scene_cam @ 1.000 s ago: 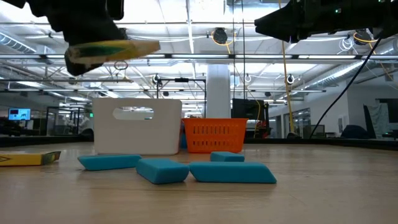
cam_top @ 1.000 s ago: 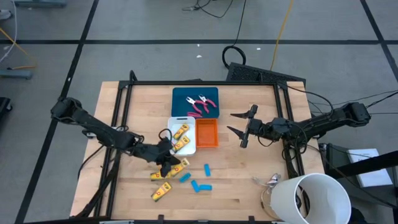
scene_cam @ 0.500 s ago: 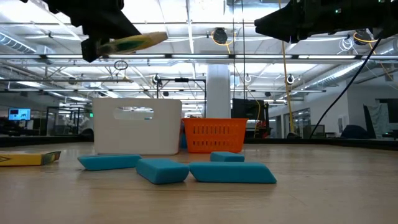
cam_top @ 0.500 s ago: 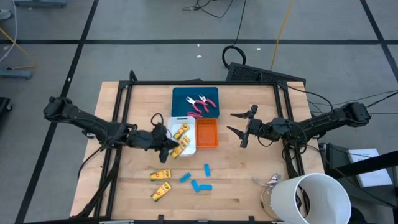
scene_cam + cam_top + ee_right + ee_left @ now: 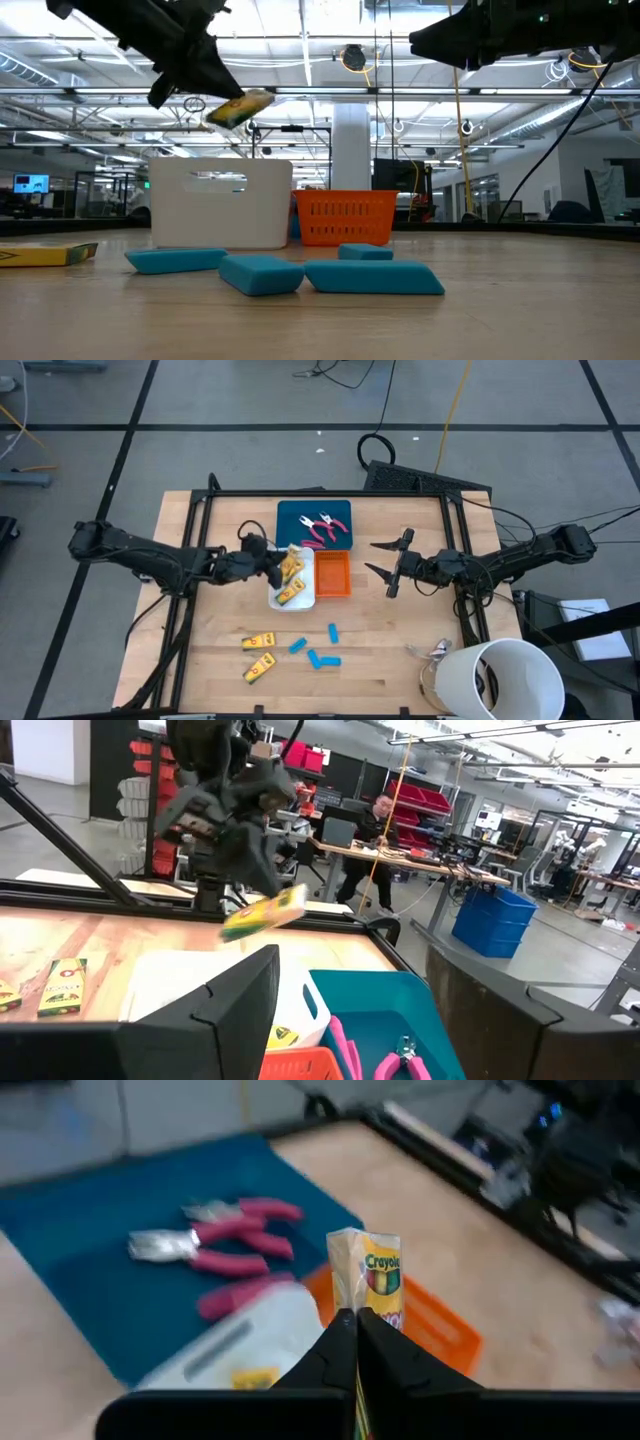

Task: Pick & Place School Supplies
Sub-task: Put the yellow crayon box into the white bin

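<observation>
Wooden table [image 5: 380,650] — busy workshop behind

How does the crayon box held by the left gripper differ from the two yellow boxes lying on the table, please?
The held crayon box hangs tilted in the air above the white tray, clamped by the left gripper; the two yellow boxes lie flat on the bare wooden table, untouched. All are small, yellow and oblong.

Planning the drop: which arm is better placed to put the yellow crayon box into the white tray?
Left: the left gripper already holds the yellow crayon box over the white tray; the right gripper waits apart.
</observation>
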